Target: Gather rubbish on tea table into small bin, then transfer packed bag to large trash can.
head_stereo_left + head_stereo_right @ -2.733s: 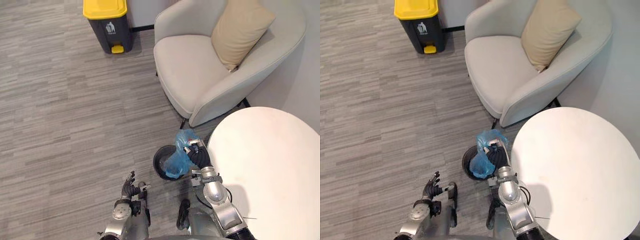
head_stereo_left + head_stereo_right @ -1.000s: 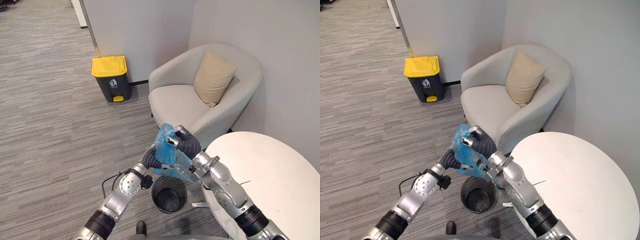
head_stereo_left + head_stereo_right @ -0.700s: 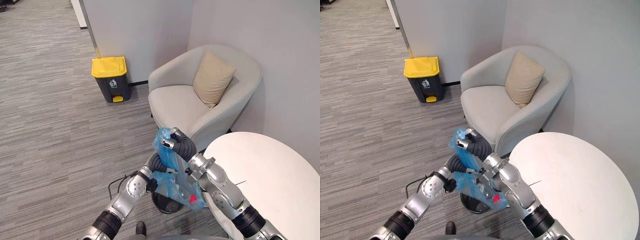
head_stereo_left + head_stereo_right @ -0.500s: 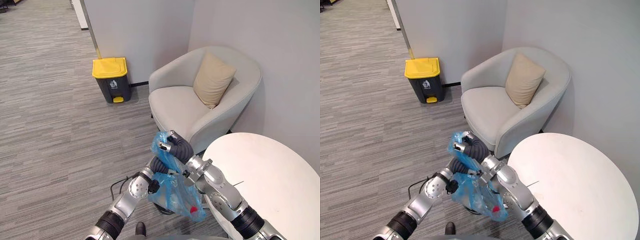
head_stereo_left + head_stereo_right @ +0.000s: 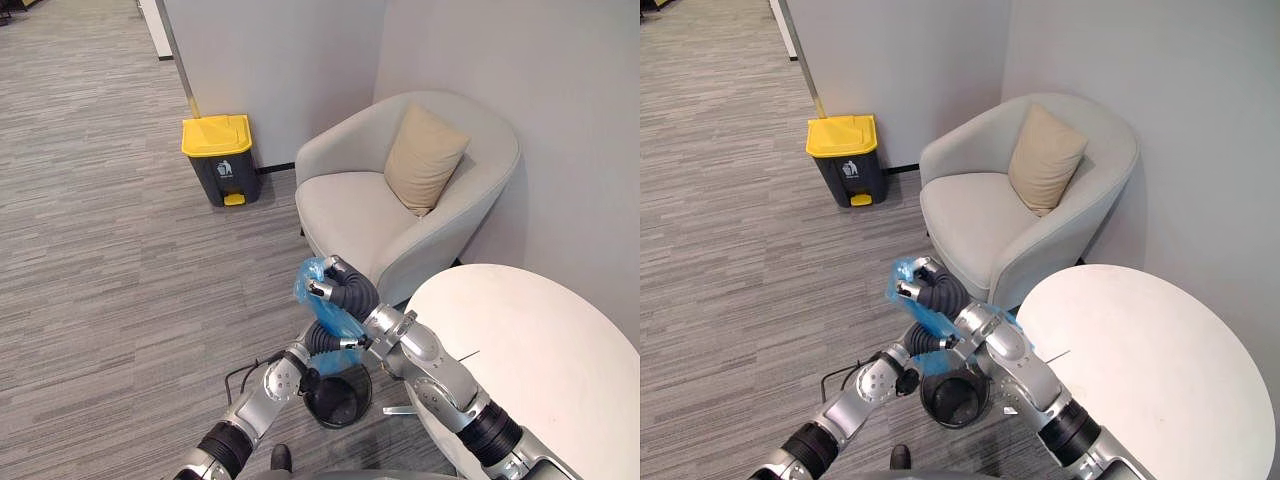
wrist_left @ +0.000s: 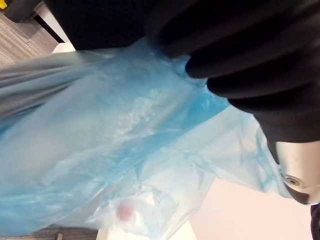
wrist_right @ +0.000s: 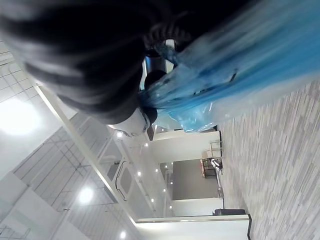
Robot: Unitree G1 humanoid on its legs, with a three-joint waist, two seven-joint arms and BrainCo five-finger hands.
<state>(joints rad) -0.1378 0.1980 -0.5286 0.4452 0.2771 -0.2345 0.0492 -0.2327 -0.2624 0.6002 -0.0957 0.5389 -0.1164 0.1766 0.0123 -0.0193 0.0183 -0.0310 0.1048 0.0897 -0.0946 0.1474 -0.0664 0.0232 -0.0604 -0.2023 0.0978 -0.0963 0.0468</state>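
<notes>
A blue plastic bag [image 5: 328, 318] of rubbish hangs above the small black bin [image 5: 336, 402] on the floor. My right hand [image 5: 345, 290] is shut on the bag's bunched top [image 5: 908, 285]. My left hand [image 5: 322, 341] sits just below it, against the bag's middle. Close up, the bag [image 6: 125, 150] is translucent, with something red [image 6: 125, 212] inside near its bottom. The large trash can [image 5: 217, 160], dark with a yellow lid, stands by the wall at the far left. The white round tea table [image 5: 540, 350] is at the right.
A light grey armchair [image 5: 370, 210] with a beige cushion [image 5: 425, 160] stands between the table and the trash can. Grey striped carpet [image 5: 120, 260] stretches from the bin to the trash can. A grey wall runs behind the can and the chair.
The bag came up out of the small bin as the camera rose. In the last half second its hanging lower part swung away behind the hands, which shifted slightly left.
</notes>
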